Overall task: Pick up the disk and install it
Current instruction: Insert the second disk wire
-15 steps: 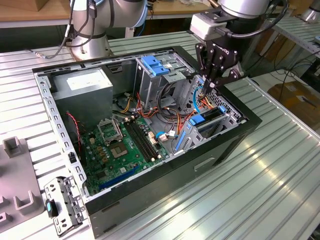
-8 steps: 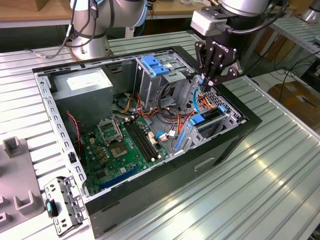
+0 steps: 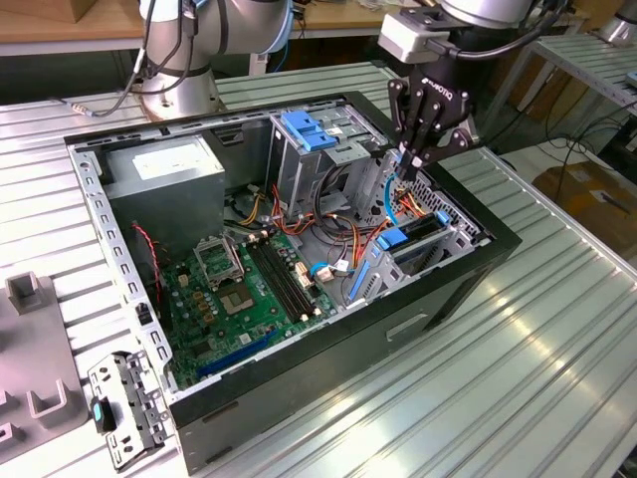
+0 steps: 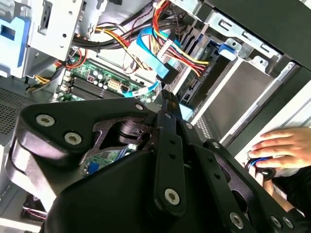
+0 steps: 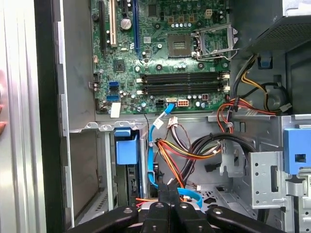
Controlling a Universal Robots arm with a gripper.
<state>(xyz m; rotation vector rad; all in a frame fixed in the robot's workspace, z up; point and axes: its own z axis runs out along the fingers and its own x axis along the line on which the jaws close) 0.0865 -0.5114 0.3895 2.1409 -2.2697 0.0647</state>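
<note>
The disk point(image 3: 416, 239), dark with a bright blue carrier rail, sits in the drive bay at the front of the open computer case point(image 3: 299, 398), toward the exterior view's right. Its blue carrier point(image 5: 127, 148) shows in the first wrist view with the dark drive body under it, and a blue tab of it point(image 4: 227, 48) shows in the second wrist view. My black gripper point(image 3: 408, 161) hangs above the case just behind that bay, apart from the disk. Its fingers point(image 5: 170, 190) are pressed together with nothing between them, close to a blue cable point(image 5: 155, 131).
The case holds a green motherboard point(image 3: 249, 289), a grey power supply point(image 3: 164, 174), a tall metal cage with a blue tab point(image 3: 311, 129) and bundled coloured cables point(image 3: 343, 224). A person's hand point(image 4: 277, 148) rests beside the case. Grey fixtures point(image 3: 35, 349) and a metal bracket point(image 3: 124, 408) lie on the table.
</note>
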